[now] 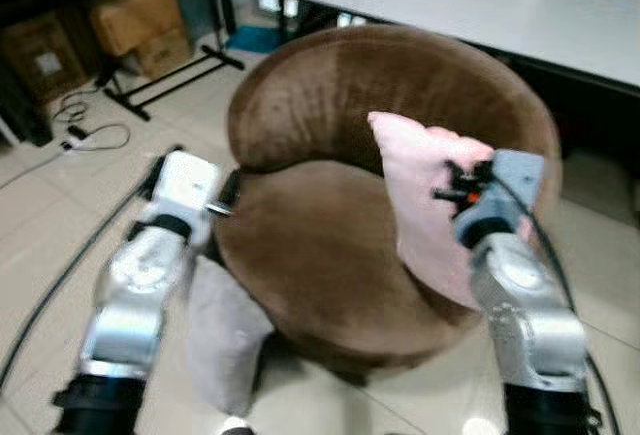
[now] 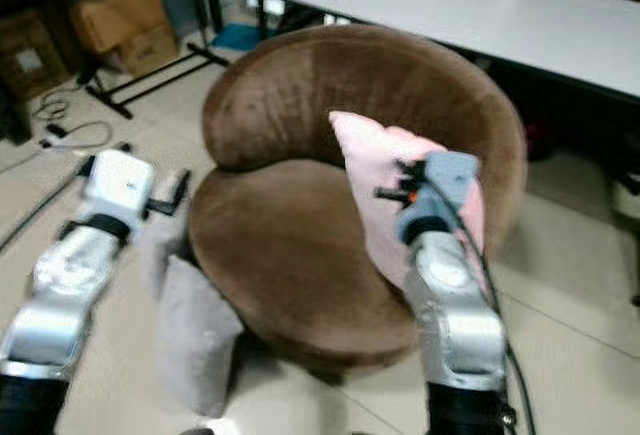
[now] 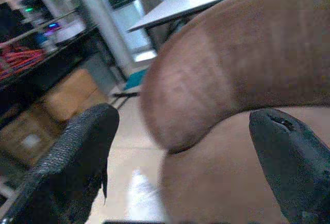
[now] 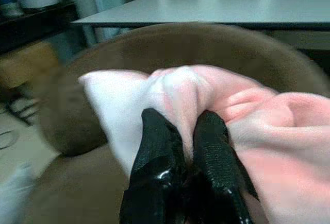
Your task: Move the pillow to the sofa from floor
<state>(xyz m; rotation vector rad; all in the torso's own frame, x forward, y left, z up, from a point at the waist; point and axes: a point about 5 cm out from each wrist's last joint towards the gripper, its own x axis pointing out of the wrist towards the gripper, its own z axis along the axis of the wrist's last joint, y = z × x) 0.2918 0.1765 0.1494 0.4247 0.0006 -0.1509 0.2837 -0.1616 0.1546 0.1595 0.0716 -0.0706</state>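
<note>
Above the seat of one round brown sofa (image 1: 330,245), hanging up off the floor: one pink pillow (image 1: 425,205), bunched between the two black fingers (image 4: 154,162) of the right claw (image 4: 181,131), pinching the fabric tight. Beside the sofa's left edge, hovering with fingers spread wide and grasping nothing: the left claw (image 3: 180,147). Leaning against the sofa base on the tiled floor (image 1: 60,225): two grey pillows (image 1: 220,335). Standing behind: one white table (image 1: 480,5), three cardboard boxes (image 1: 140,20).
</note>
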